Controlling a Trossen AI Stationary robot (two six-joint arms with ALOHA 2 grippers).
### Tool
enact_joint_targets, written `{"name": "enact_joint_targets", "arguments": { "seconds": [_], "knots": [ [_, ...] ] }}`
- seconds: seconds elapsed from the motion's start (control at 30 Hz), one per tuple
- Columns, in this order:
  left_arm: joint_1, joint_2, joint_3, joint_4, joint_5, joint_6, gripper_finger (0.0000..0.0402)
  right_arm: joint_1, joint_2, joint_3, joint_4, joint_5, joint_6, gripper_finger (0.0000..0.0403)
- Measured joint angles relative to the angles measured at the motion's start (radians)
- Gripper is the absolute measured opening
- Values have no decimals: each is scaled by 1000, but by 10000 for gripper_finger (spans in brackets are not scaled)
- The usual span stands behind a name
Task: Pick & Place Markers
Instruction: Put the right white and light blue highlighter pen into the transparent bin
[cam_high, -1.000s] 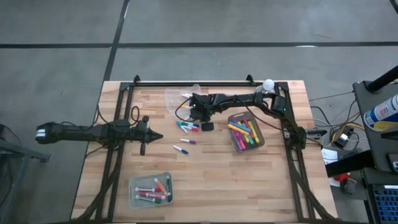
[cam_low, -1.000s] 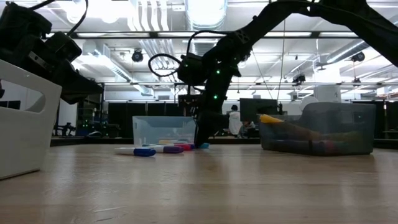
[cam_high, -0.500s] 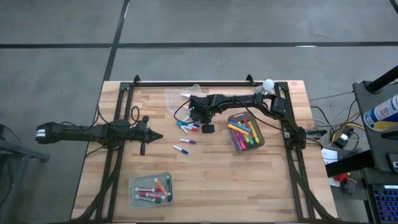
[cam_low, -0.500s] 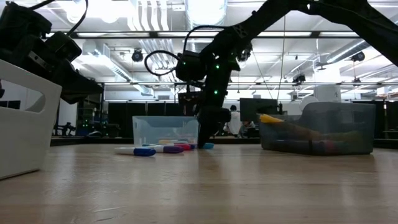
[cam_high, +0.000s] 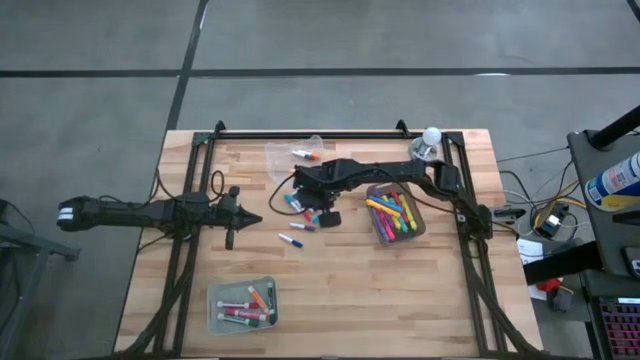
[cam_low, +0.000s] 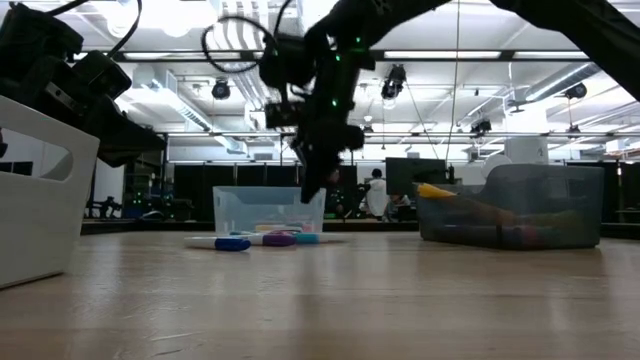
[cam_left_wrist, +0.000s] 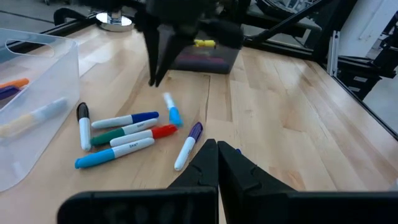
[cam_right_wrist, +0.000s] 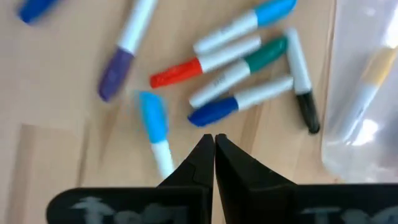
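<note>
Several markers (cam_left_wrist: 124, 134) lie loose on the wooden table (cam_high: 350, 290) at its middle, among them a light-blue-capped one (cam_right_wrist: 155, 134) and a purple-capped one (cam_right_wrist: 118, 68). My right gripper (cam_left_wrist: 153, 79) hangs above them, pointing steeply down, shut, with nothing between its fingers; it shows in the low view as my right gripper (cam_low: 308, 192), clear of the table. My left gripper (cam_high: 252, 219) is shut and waits at the left, a little short of the markers, holding nothing.
A clear bin (cam_high: 285, 157) with a few markers stands at the far side. A grey bin (cam_high: 395, 215) full of markers is at the right, and another bin (cam_high: 243, 305) with markers sits near the front edge. Two more markers (cam_high: 292, 240) lie toward the near side.
My right gripper has shut with nothing in it, risen clear of the table and gone toward the table's near edge. The light-blue-capped marker stays lying on the table.
</note>
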Motion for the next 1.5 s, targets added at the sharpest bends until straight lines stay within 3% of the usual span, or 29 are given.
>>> {"name": "enact_joint_targets", "arguments": {
  "seconds": [0.27,0.5,0.7,0.9,1.17,1.5],
  "knots": [
    [0,0,0,0,0,0,0,15,-3,89,-134,-2,14,8],
    [0,0,0,0,0,0,0,18,-4,12,-168,-62,252,12],
    [0,0,0,0,0,0,0,29,-4,-85,-156,-62,313,59],
    [0,0,0,0,0,0,0,25,-4,-89,-122,-46,406,108],
    [0,0,0,0,0,0,0,25,-4,-21,-104,31,441,112],
    [0,0,0,0,0,0,0,28,1,-77,-24,30,326,95]
  ]
}}
